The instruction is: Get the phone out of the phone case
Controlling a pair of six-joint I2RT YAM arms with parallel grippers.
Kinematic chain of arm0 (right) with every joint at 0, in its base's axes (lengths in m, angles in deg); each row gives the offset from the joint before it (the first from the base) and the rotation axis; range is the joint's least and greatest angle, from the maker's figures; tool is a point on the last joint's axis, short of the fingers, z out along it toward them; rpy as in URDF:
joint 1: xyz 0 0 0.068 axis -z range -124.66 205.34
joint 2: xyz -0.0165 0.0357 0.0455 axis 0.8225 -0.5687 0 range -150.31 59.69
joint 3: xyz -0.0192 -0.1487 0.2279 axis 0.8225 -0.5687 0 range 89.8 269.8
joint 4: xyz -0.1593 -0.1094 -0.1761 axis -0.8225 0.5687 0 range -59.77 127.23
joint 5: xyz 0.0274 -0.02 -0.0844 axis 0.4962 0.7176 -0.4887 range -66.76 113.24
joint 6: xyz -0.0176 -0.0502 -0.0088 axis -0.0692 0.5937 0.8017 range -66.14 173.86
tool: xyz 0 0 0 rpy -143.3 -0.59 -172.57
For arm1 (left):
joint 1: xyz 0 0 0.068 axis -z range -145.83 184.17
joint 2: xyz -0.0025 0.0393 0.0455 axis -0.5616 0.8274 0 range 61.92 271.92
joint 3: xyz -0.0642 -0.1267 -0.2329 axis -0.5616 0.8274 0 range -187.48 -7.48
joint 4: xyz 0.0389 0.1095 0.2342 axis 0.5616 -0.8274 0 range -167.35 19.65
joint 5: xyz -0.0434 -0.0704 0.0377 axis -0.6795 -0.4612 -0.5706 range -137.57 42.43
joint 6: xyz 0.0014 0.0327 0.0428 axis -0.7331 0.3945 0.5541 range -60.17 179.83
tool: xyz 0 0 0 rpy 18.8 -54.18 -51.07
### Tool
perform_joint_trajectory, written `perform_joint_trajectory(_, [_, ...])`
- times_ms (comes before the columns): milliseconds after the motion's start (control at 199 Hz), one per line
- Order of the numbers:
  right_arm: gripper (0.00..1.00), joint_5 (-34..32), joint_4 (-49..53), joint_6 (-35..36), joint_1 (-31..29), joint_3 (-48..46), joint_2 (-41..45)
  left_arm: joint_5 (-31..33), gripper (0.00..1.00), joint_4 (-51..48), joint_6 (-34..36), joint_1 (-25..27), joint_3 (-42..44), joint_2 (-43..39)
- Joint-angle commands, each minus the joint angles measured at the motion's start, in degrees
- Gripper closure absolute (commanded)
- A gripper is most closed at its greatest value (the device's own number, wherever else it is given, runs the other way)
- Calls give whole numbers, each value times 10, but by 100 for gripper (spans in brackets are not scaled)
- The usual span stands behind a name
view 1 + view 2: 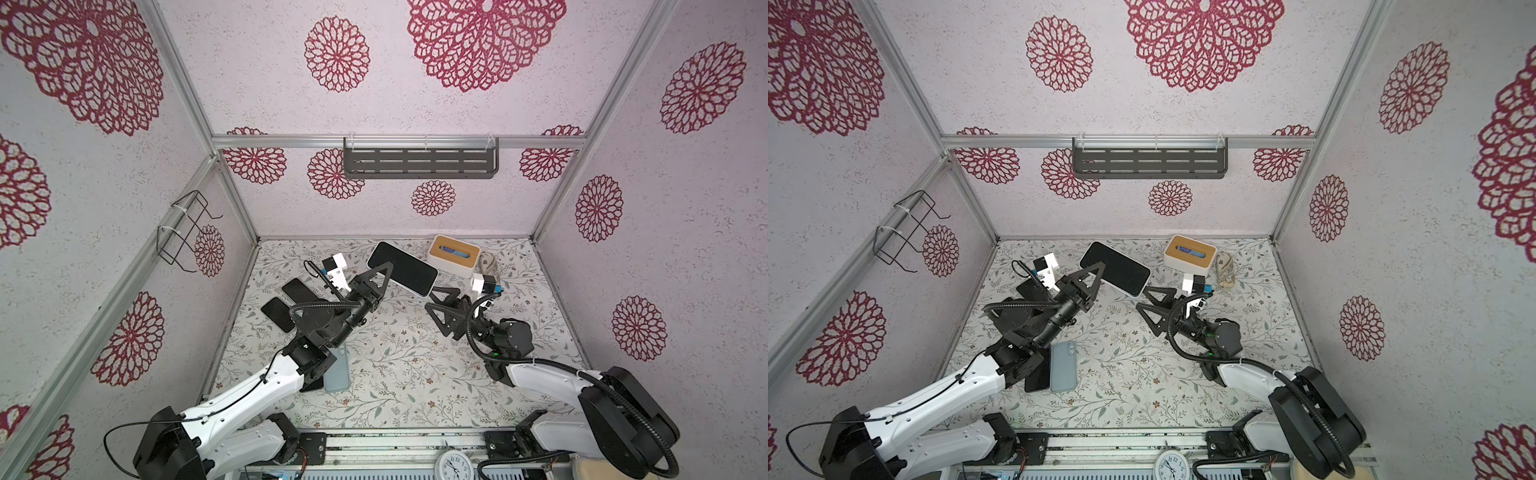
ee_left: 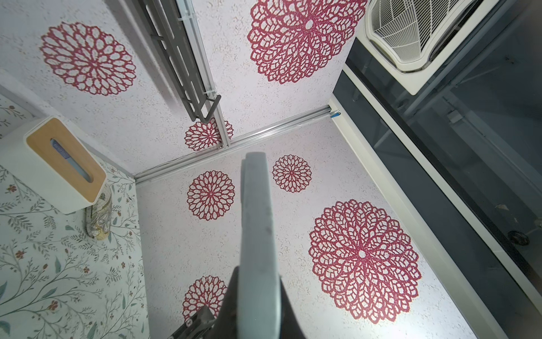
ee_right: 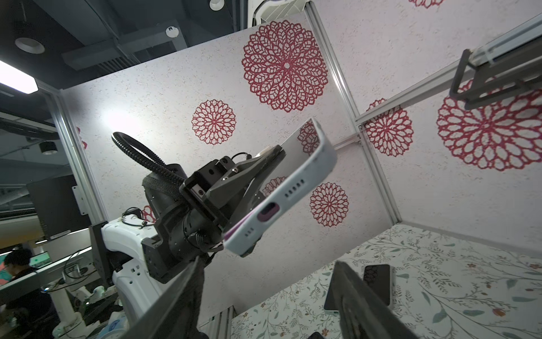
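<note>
Both arms are reaching from the near rail (image 1: 415, 448) toward the far half of the table (image 1: 395, 386). The left gripper (image 1: 384, 272) is clamping the phone (image 1: 405, 268), raised and tilted with its screen up, and the phone is sitting in its pale case (image 3: 296, 187). The right gripper (image 1: 434, 300) is standing open at the phone's five o'clock, just beside its end. A blue phone (image 1: 1064, 368) is lying at the table's eight o'clock and dark phones (image 1: 279, 313) at ten. A box (image 1: 454, 254) is sitting at one o'clock. A shelf (image 1: 419, 162) is hanging on the back wall.
</note>
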Motion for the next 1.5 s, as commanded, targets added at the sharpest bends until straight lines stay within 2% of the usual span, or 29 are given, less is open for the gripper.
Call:
perform_joint_trajectory(0, [28,-8,-70,-26,-9,19,-4,-3,100,65,8,-2,-1,-4])
perform_joint_trajectory(1497, [29,-19,-69,-69,0,51,-38,-5,100,115,23,2,13,9])
